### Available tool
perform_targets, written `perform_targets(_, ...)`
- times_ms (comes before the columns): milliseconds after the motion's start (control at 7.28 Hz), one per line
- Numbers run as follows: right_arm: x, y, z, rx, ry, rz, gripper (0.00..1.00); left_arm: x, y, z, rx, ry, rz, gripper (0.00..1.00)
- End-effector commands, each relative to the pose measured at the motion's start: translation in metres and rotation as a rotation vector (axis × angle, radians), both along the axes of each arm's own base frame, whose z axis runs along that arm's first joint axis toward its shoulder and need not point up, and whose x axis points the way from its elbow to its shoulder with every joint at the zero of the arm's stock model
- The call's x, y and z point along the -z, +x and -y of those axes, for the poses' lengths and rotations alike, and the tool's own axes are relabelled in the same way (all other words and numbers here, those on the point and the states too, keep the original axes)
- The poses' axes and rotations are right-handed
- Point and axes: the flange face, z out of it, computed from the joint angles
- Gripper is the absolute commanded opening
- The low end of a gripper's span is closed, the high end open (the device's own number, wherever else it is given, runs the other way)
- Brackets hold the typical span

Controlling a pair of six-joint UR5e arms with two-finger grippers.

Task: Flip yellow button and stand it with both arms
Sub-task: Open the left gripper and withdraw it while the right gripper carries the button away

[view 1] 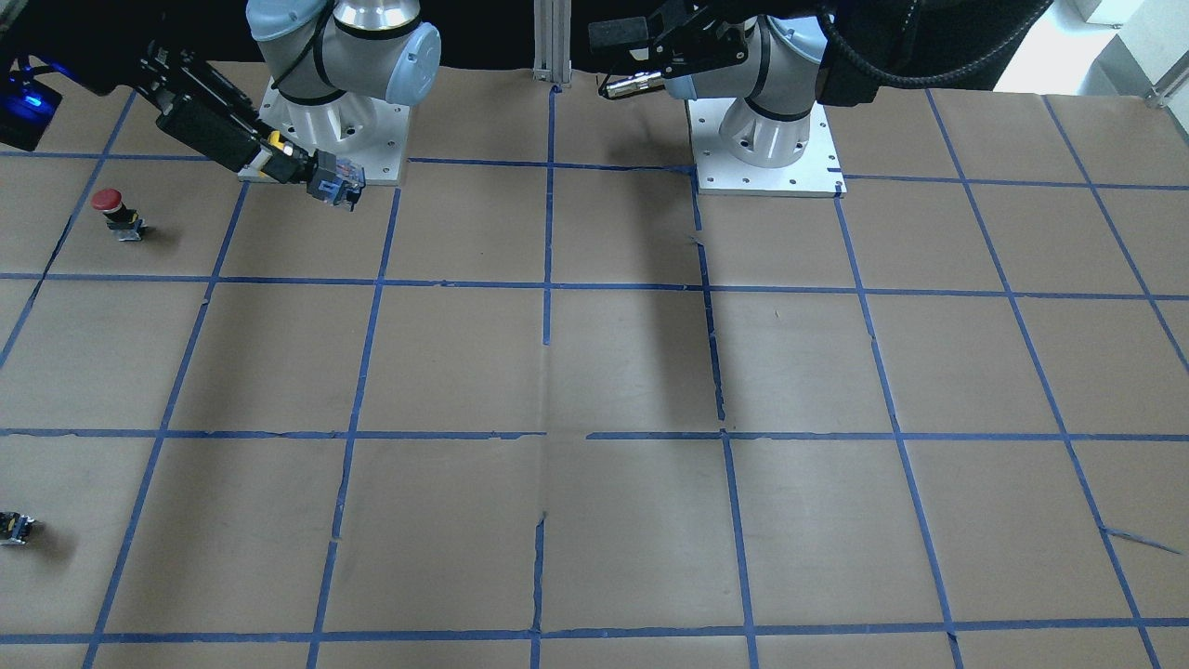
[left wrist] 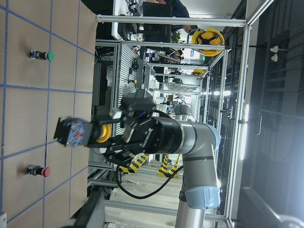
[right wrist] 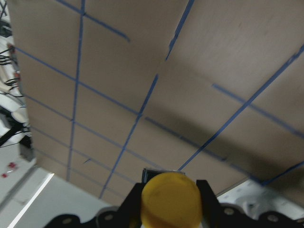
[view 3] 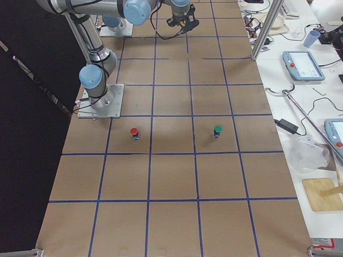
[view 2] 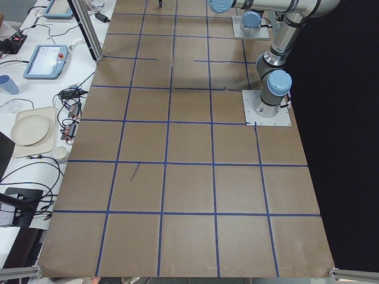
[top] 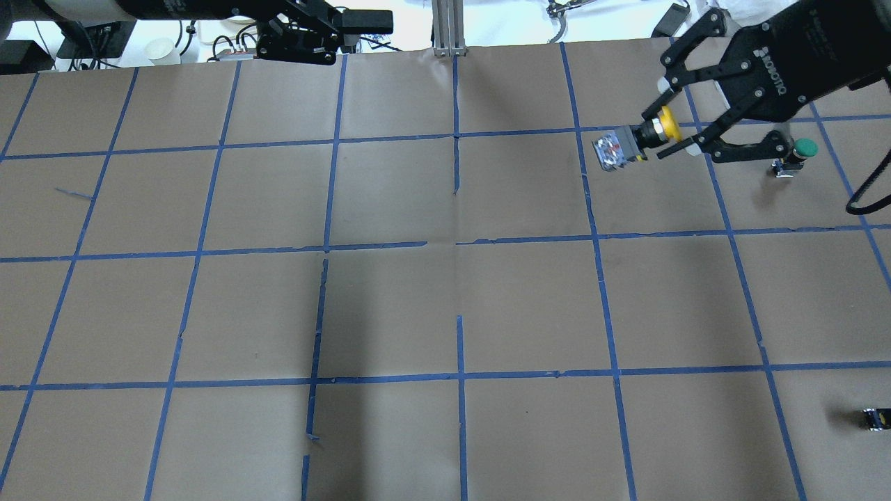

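Right tool (top: pixel 660 129): clenched on the yellow button (top: pixel 621 147), gripping it at the neck just under the cap, one finger on each side.
Yellow button: lifted off the tabletop (top: pixel 390 313) over its right part. It lies sideways in the grip, with the yellow cap toward the tool's palm and the grey-black body pointing out toward the middle of the tabletop.
Right wrist view: the round yellow cap (right wrist: pixel 171 199) fills the bottom centre between the two black fingers (right wrist: pixel 134 205), with the tabletop well beyond it.
Left tool (view 1: pixel 624 60): raised at the far edge with fingers spread, released and holding nothing.
Left wrist view: looks across at the right tool carrying the yellow button (left wrist: pixel 78 134).
Red button (view 1: pixel 112 210): stands cap up on the tabletop, on the robot's right.
Green button (top: pixel 799 152): stands cap up, well apart from the red one.
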Motion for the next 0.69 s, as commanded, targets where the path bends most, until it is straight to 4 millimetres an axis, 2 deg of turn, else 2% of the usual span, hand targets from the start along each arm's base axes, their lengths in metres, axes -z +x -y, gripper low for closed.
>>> perform_targets(0,0.020,-0.030,-0.007,-0.336,-0.032,-0.265,0.30,0.000,0.007,0.005,0.012,-0.072,0.158,1.00)
perform_targets(275,0.063,-0.056,-0.011,-0.413,0.052,-0.425,0.27,0.019,0.021,0.002,0.053,-0.070,0.489,1.00)
perform_targets(412,0.084,-0.058,-0.012,-0.418,0.059,-0.445,0.27,0.031,0.030,-0.001,0.082,-0.063,0.678,1.00)
perform_targets(550,0.105,-0.077,-0.013,-0.462,0.078,-0.565,0.26,0.039,0.045,-0.002,0.098,-0.048,0.854,1.00)
